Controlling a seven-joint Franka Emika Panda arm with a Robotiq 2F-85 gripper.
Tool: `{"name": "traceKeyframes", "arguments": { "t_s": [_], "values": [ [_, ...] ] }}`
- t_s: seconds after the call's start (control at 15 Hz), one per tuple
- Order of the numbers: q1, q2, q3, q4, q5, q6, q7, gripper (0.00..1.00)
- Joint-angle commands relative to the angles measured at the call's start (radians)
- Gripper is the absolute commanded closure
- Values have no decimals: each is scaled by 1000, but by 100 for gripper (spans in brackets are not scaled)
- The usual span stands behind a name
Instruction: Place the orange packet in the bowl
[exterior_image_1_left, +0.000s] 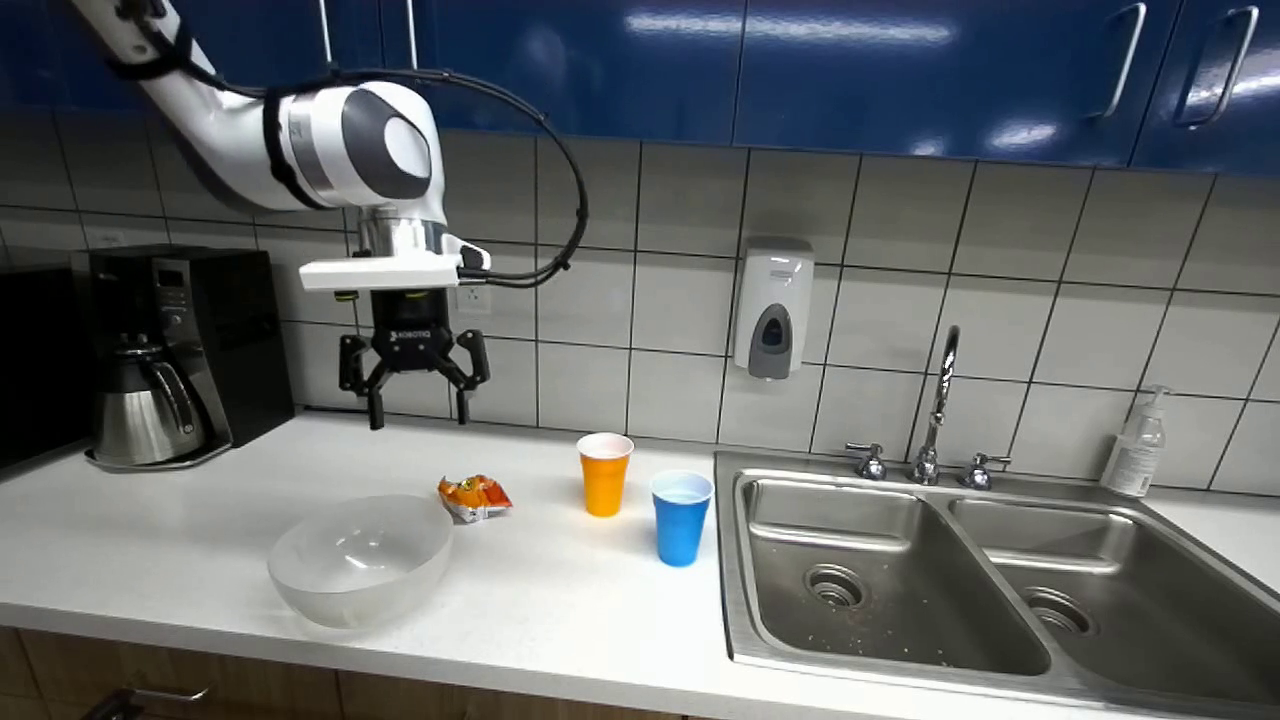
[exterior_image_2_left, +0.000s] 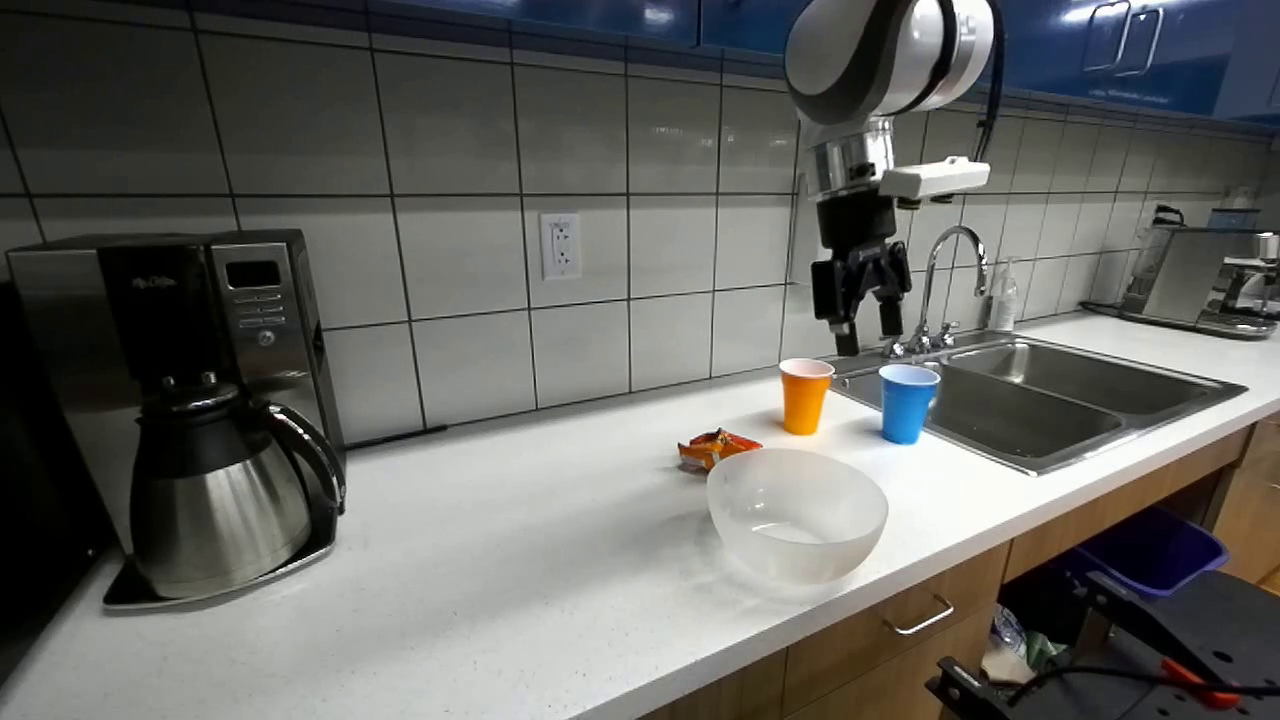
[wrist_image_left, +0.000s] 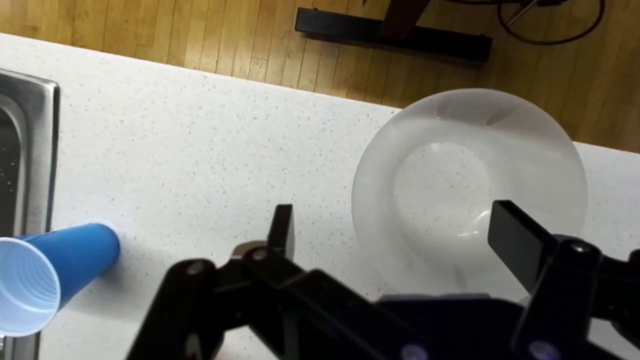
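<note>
The orange packet (exterior_image_1_left: 475, 497) is small and crinkled and lies on the white counter close to the bowl. It also shows in an exterior view (exterior_image_2_left: 715, 448) behind the bowl's rim; I cannot tell if they touch. It does not show in the wrist view. The bowl (exterior_image_1_left: 345, 605) is wide, whitish and translucent, and looks empty in both exterior views (exterior_image_2_left: 790, 562) and in the wrist view (wrist_image_left: 377, 185). My gripper (exterior_image_1_left: 419, 412) is open and empty, pointing down high above the counter. Its fingers also show in an exterior view (exterior_image_2_left: 868, 332) and in the wrist view (wrist_image_left: 392, 220).
An orange cup (exterior_image_1_left: 604, 475) and a blue cup (exterior_image_1_left: 681, 520) stand upright between the packet and the steel sink (exterior_image_1_left: 735, 560). A coffee maker (exterior_image_2_left: 240, 460) stands at the counter's far end. The bowl sits near the counter's front edge. Blue cabinets (exterior_image_1_left: 600, 60) hang above.
</note>
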Motion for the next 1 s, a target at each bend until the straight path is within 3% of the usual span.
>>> {"name": "traceKeyframes", "arguments": {
  "t_s": [0.0, 0.47, 0.93],
  "values": [
    [-2, 98, 27, 33, -33, 97, 97, 0],
    [22, 280, 32, 148, -26, 223, 256, 0],
    [34, 435, 20, 303, 1, 263, 355, 0]
  ]
}}
